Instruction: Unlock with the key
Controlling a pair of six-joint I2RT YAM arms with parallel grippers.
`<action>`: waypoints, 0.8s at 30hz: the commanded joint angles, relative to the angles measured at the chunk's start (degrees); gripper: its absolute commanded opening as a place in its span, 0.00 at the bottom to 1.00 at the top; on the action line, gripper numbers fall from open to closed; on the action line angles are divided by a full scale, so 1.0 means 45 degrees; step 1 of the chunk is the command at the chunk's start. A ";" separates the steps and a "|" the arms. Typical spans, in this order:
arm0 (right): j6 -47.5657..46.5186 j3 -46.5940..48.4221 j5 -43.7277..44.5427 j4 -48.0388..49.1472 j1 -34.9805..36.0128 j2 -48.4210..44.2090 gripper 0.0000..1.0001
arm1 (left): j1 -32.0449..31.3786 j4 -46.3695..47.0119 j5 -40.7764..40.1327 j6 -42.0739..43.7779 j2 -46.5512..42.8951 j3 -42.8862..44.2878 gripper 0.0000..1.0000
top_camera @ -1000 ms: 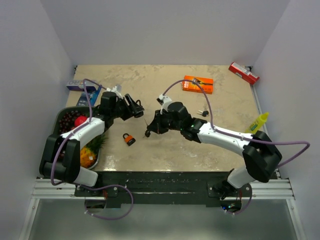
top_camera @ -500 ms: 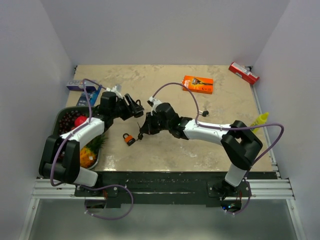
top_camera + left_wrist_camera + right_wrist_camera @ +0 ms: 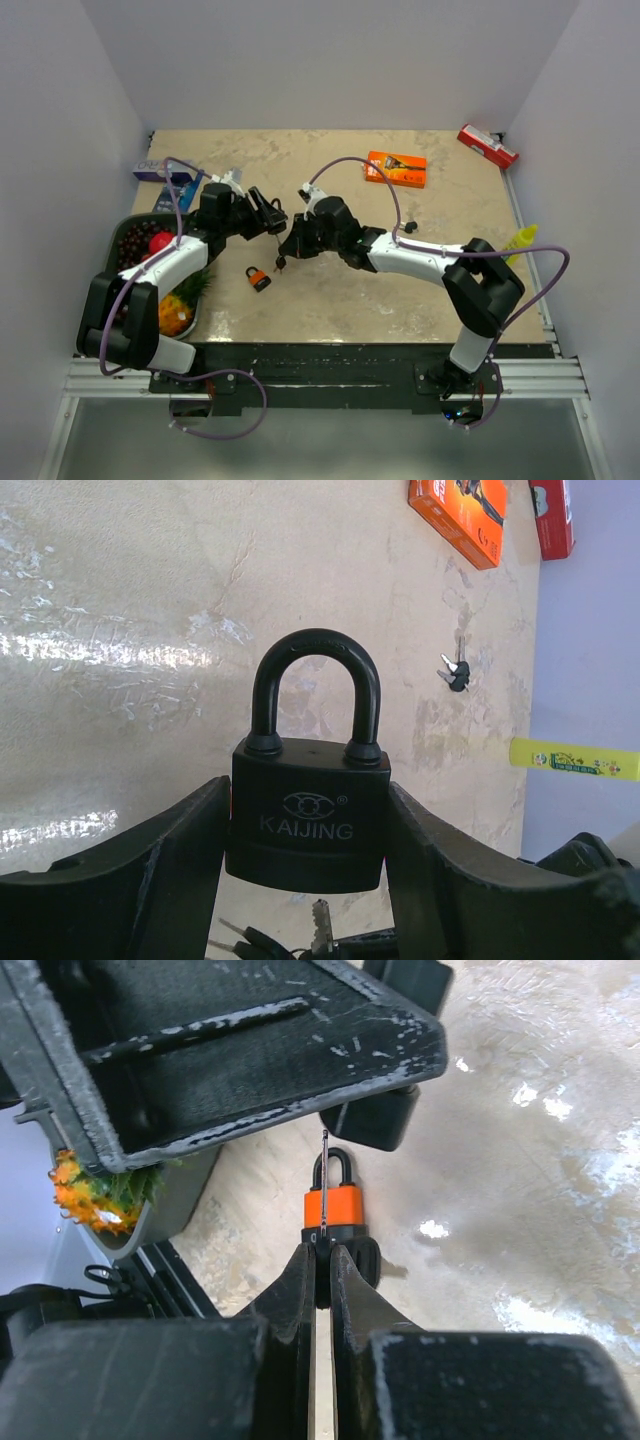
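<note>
Left wrist view: my left gripper (image 3: 308,842) clamps the black padlock (image 3: 303,780) above the table (image 3: 120,590). My right gripper (image 3: 322,1260) pinches the key (image 3: 325,1185) just below. If I'm misaligned, the tip could skid off the keyhole.

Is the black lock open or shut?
Shut. Both ends of the black lock's loop sit down inside its body, while the left hand holds it.

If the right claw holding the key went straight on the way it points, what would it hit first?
Likely the black KAIJING padlock held in the left gripper, just past the key tip; depth is unclear.
</note>
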 commanded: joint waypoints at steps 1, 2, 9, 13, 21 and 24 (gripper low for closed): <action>0.0228 0.0478 0.0140 0.0467 -0.0116 0.0071 0.00 | 0.0083 0.0911 0.0103 0.0103 -0.0698 0.0471 0.00; 0.0228 0.0497 0.0140 0.0467 -0.0155 0.0071 0.00 | 0.0083 0.0911 0.0122 0.0084 -0.0697 0.0490 0.00; 0.0247 0.0595 0.0023 0.0506 -0.0351 0.0247 0.00 | 0.0083 0.0892 0.0142 0.0084 -0.0736 0.0471 0.00; 0.0267 0.0614 0.0004 0.0525 -0.0409 0.0383 0.00 | 0.0083 0.0911 0.0162 0.0084 -0.0697 0.0471 0.00; 0.0247 0.0673 0.0023 0.0642 -0.0526 0.0481 0.00 | 0.0083 0.0911 0.0181 0.0084 -0.0697 0.0471 0.00; 0.0247 0.0673 -0.0055 0.0642 -0.0546 0.0423 0.00 | 0.0083 0.0911 0.0162 0.0084 -0.0678 0.0471 0.00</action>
